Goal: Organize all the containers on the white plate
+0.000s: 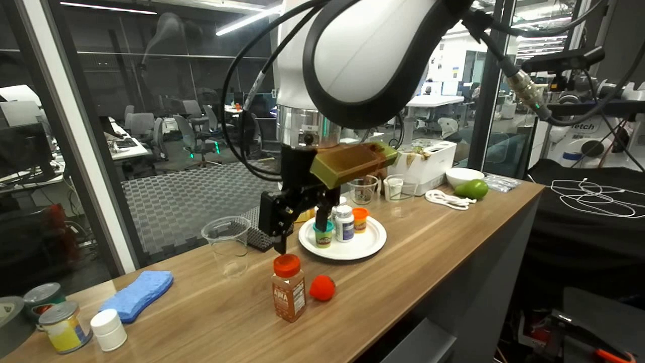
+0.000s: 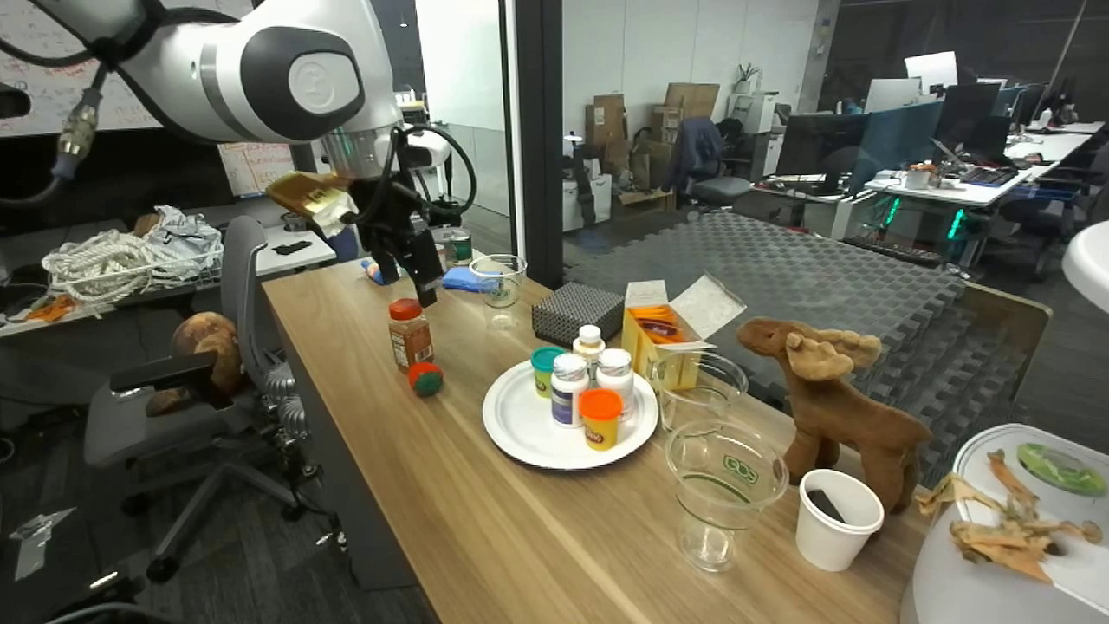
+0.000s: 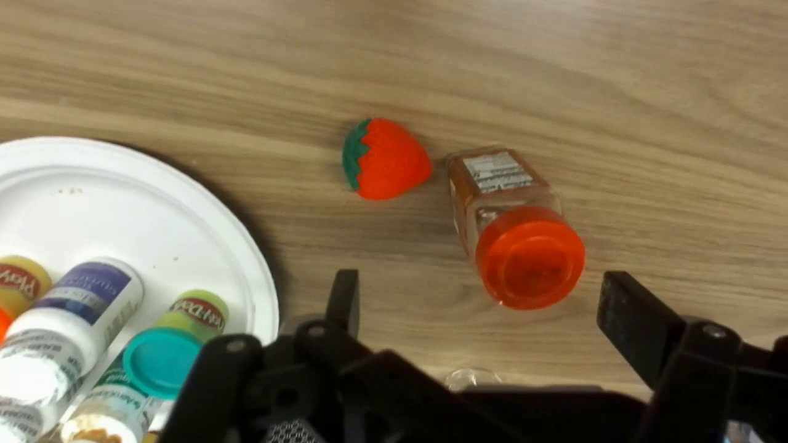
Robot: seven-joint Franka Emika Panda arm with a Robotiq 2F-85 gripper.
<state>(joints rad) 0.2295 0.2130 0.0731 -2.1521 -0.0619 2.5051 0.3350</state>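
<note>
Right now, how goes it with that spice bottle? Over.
Pincer open, empty. Red-capped spice bottle upright, not yet on white plate. Toy strawberry beside it, possibly obstructing.

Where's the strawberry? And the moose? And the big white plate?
Strawberry [image 3: 391, 160]: in the wrist view, on its red part.
Moose [image 2: 845, 422]: in an exterior view, on its brown body.
White plate [image 2: 525, 419]: in an exterior view, on its flat inside.

We see strip lights [image 1: 249, 20] glowing white in an exterior view | faint reflections on the dim glass wall [image 1: 201, 75] there | our wrist view: desk [image 3: 554, 43] bright, pale sheen along the top | soft shadow beside the white plate [image 3: 154, 209] | fine print on the spice bottle [image 3: 514, 224] blurred
</note>
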